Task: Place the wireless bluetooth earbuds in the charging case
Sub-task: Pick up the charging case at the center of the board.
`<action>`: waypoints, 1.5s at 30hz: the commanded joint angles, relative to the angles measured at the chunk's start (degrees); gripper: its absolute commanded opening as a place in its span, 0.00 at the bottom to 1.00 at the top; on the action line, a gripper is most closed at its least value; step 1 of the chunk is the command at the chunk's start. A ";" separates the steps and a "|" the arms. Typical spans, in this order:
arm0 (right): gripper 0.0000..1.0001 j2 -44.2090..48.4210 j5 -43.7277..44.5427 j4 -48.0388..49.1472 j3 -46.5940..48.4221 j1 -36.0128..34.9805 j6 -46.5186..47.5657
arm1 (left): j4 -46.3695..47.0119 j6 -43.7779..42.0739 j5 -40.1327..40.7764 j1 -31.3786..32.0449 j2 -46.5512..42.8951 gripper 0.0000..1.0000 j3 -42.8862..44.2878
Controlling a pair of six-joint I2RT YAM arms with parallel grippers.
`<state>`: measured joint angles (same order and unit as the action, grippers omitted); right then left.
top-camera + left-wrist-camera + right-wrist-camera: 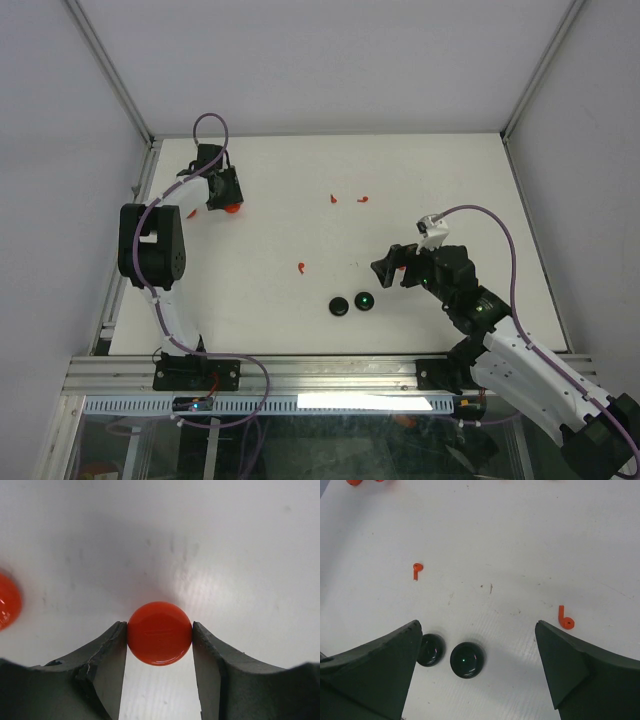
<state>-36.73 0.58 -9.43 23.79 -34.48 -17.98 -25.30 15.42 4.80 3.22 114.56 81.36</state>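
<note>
Bench (pixel 450 180): white and flat. Left gripper (pixel 159 626): at the far left of the bench, jaws clamped on a round red disc (pixel 160 636), one finger touching each side of its rim. A second red disc (pixel 7 600) lies apart at the left edge of that wrist view. Right gripper (pixel 478 625): over the near middle, jaws wide apart and holding nothing. Lit black disc (pixel 467 659): round, with a green point of light, lying on the bench between the jaws and toward the left-hand finger. Plain black disc (pixel 431 650): just beside the lit one, partly hidden by that finger. Nearest red earbud (pixel 565 619): just ahead of the right-hand finger and outside the gap, round head toward the gripper, stem pointing away, so its long axis runs roughly along the line of reach. Farther red earbud (pixel 417 569): well ahead of the left-hand finger, head away, stem toward the gripper. Two more red earbuds, one (pixel 332 198) and its neighbour (pixel 364 198), lie near each other at the far middle. No black earbuds can be made out. Judgement: the right arm is the nearer one. To pick the nearest red earbud it would have to shift toward its right-hand finger, and the jaws would then close across the stem.
</note>
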 commanded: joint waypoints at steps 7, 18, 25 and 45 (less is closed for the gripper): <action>0.99 -5.81 -6.44 1.44 8.08 -0.06 -1.36 | 13.05 1.96 -1.08 13.42 -24.60 0.27 -19.80; 0.98 -16.04 -15.70 3.55 15.73 -0.07 0.89 | 32.88 -0.80 -2.22 24.98 -45.64 0.24 -40.46; 0.91 -21.85 -17.78 4.27 20.35 -0.12 0.13 | 46.59 -8.26 -4.33 31.81 -48.35 0.25 -48.35; 0.72 -35.09 -30.44 5.78 31.32 -0.35 -3.67 | 73.36 -30.83 -13.61 43.42 -49.82 0.29 -59.95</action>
<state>-71.09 -24.01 -8.71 52.40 -34.48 -19.27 43.07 -10.44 -6.63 45.21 67.57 21.78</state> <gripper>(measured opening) 0.736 0.497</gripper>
